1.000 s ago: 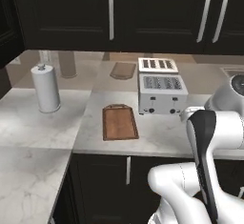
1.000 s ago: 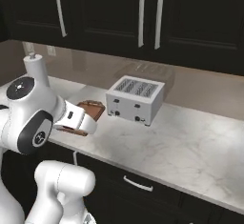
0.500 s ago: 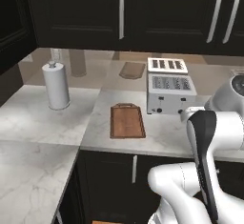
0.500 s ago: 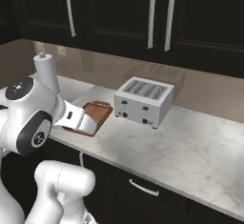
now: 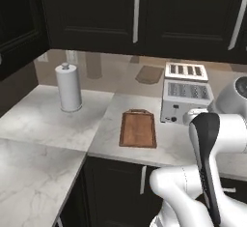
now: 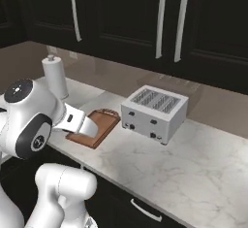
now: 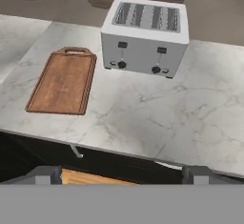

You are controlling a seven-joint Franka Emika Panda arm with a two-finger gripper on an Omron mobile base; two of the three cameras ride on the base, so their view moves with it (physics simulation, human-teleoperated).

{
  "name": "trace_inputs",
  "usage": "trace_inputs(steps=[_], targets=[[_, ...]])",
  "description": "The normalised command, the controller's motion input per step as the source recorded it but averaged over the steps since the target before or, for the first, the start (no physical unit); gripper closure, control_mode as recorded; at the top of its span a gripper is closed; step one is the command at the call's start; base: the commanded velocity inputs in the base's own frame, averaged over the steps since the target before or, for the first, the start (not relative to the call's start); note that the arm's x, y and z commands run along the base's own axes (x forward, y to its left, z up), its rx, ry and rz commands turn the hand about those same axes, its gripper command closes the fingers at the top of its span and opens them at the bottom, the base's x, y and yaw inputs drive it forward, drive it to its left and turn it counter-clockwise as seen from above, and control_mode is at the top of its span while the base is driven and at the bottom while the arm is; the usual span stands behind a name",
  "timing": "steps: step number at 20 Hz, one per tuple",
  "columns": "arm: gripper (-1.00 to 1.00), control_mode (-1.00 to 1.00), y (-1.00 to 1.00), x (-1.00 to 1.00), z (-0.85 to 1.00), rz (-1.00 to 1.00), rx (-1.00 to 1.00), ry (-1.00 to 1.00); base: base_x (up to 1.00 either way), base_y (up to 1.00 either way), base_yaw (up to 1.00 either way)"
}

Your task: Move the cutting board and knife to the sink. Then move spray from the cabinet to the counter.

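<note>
Hovering off the counter's (image 7: 143,118) front edge, the gripper (image 7: 122,174) stands with its jaws wide apart, holding nothing. Beyond it the board (image 5: 138,129) lies flat on the marble near that edge, its loop handle pointing toward the wall. A toaster (image 6: 154,113) sits just to the board's right, apart from it. Farther left stands a paper-towel roll (image 5: 68,87). Dark cabinets (image 5: 135,16) with silver bar handles line the back wall.

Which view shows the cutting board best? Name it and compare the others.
Hand view: the cutting board lies whole and close, its handle loop toward the wall. The left base view shows it whole but smaller; in the right base view the arm covers part of it.
</note>
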Motion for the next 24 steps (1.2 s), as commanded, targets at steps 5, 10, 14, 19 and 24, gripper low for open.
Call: trace_inputs(steps=[5, 10, 14, 19, 24], targets=[[-1.0, 1.0, 0.0, 0.0, 0.0, 0.0, 0.0, 0.0, 0.78, -0.44, 0.19], [-1.0, 1.0, 0.0, 0.0, 0.0, 0.0, 0.0, 0.0, 0.52, -0.41, 0.21], [-1.0, 1.0, 0.0, 0.0, 0.0, 0.0, 0.0, 0.0, 0.13, -0.49, 0.22], [-1.0, 1.0, 0.0, 0.0, 0.0, 0.0, 0.0, 0.0, 0.34, -0.3, 0.2], [-1.0, 1.0, 0.0, 0.0, 0.0, 0.0, 0.0, 0.0, 0.46, 0.04, 0.08]])
